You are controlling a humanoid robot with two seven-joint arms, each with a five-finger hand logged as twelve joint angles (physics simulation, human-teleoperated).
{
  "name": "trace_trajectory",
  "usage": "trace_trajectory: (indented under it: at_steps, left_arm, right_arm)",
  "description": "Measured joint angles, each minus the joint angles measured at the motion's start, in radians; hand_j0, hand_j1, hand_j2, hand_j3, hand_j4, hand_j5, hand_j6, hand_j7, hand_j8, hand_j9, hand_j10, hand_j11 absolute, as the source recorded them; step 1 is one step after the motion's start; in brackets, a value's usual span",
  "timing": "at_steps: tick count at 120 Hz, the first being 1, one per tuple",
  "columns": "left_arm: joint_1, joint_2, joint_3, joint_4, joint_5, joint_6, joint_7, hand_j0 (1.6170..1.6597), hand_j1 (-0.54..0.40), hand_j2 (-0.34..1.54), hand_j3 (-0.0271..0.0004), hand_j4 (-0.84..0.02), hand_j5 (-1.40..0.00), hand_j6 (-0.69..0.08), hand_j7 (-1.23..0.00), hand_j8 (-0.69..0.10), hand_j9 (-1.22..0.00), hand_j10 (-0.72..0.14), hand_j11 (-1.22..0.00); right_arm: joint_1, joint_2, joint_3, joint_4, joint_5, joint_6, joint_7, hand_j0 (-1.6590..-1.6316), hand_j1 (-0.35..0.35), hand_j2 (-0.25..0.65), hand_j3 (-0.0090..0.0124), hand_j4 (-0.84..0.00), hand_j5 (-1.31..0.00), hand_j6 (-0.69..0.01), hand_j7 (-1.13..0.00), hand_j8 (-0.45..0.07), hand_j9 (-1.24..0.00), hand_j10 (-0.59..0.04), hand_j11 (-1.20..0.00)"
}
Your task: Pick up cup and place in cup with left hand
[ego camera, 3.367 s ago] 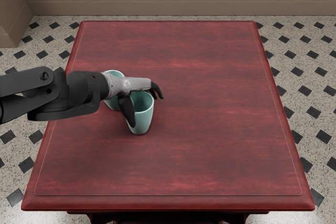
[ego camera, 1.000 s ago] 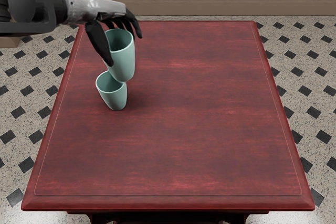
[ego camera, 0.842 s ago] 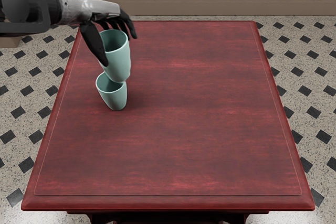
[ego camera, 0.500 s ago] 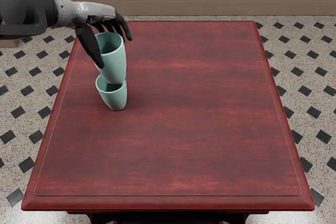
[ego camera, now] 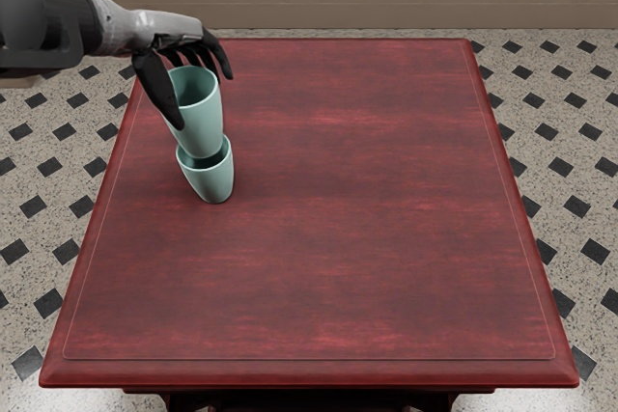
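A robot's left hand (ego camera: 172,28) grips the upper cup (ego camera: 202,128) between thumb and fingers, its base overlapping the mouth of the lower cup (ego camera: 210,183); whether it has dipped inside is unclear. The lower cup stands on a red table (ego camera: 367,238), toward its left side, above a speckled floor (ego camera: 570,147) with dark diamonds.

one table (ego camera: 377,248), with one floor (ego camera: 579,171) around it. from the middle of the picture, two cups toward ten o'clock: one upper cup (ego camera: 199,125) and one lower cup (ego camera: 214,183). one left hand (ego camera: 172,28) toward eleven o'clock, and one left arm (ego camera: 43,26) coming in from ten o'clock.
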Motion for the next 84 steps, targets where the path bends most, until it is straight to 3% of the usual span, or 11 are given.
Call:
trace_trajectory:
  at_steps: [45,84]
  left_arm:
    - [0.013,-0.005,0.002,0.013,0.002,0.0,0.0,1.6572,-0.088,0.08,0.0,-0.399,-0.54,-0.399,-0.54,-0.349,-0.53,-0.437,-0.53]
    - [0.013,0.001,-0.002,0.021,-0.008,0.003,0.0,1.6579,0.064,0.05,0.0,-0.248,-0.32,-0.249,-0.32,-0.238,-0.32,-0.255,-0.32]
  right_arm:
    - [0.0,0.0,0.0,0.001,0.0,0.0,0.0,-1.6581,-0.349,0.0,0.0,0.0,0.0,0.0,0.0,0.0,0.0,0.0,0.0]
    - [0.0,0.0,0.001,0.001,0.0,0.0,0.0,-1.6581,-0.349,0.0,0.0,0.0,0.0,0.0,0.0,0.0,0.0,0.0,0.0]
